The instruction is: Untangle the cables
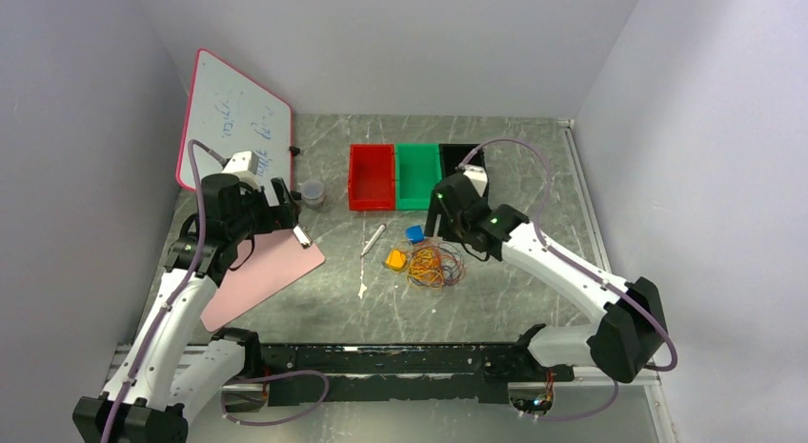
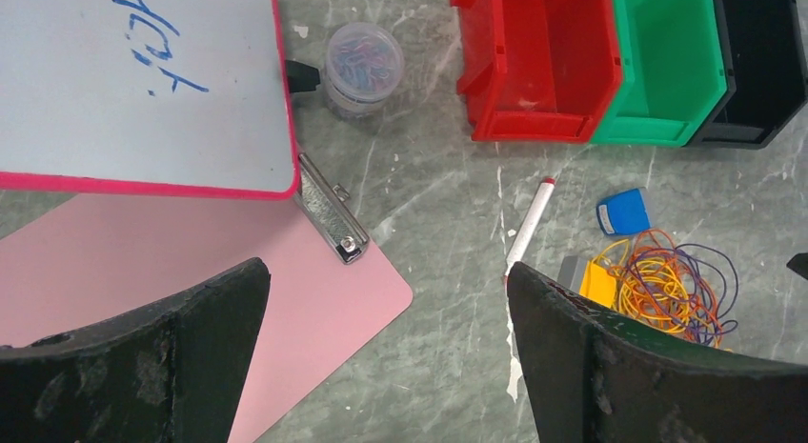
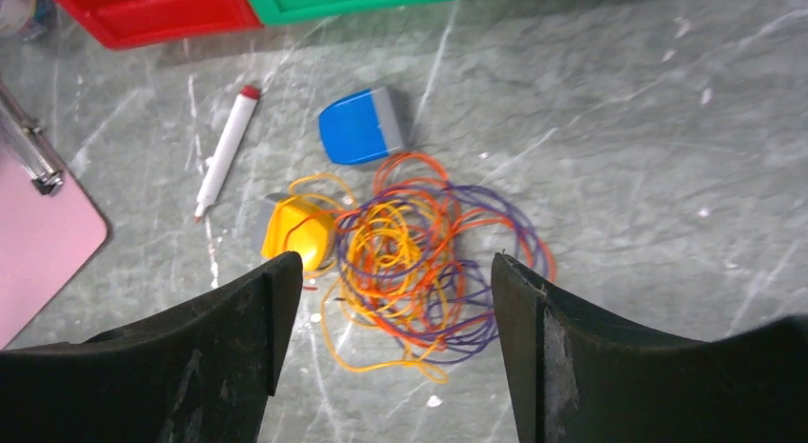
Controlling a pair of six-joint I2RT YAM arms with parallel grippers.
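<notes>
Right claw — above tangled cables

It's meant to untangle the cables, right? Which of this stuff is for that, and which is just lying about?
For the job: the cables.
Just lying about: marker, blue block, yellow block, pink clipboard, whiteboard, jar, red bin, green bin, black bin.

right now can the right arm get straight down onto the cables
Probably yes: the right gripper hangs open above the cables with nothing between them; only the yellow and blue blocks crowd the edges.
</notes>
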